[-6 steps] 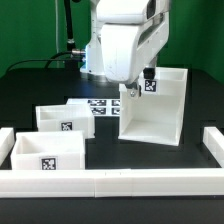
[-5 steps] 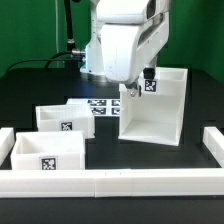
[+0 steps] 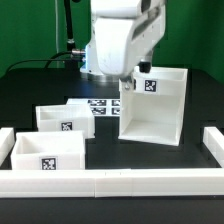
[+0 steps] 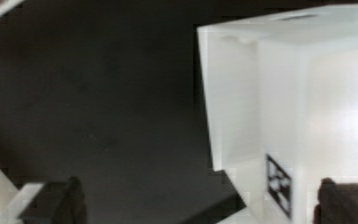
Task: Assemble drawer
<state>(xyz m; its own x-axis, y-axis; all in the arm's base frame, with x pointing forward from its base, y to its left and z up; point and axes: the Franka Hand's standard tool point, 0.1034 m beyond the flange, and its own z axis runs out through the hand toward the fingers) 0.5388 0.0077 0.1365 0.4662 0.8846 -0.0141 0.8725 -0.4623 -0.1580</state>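
The tall white drawer housing [image 3: 150,105] stands on the black table at the exterior view's right, its open side toward the camera. My gripper [image 3: 135,78] hovers at the housing's upper left edge. In the wrist view the gripper [image 4: 197,205] is open, its two dark fingers [image 4: 51,200] far apart, with the housing [image 4: 300,90] wall and its tag between them. Nothing is held. Two open-top trays lie at the exterior view's left, one farther back [image 3: 62,117] and one nearer the front [image 3: 48,152].
The marker board [image 3: 100,105] lies flat between the far tray and the housing. Low white rails run along the front [image 3: 110,183], the right [image 3: 212,140] and the left [image 3: 5,135] of the table. A black cable hangs at the back left.
The gripper has barely moved. The housing and trays have not moved.
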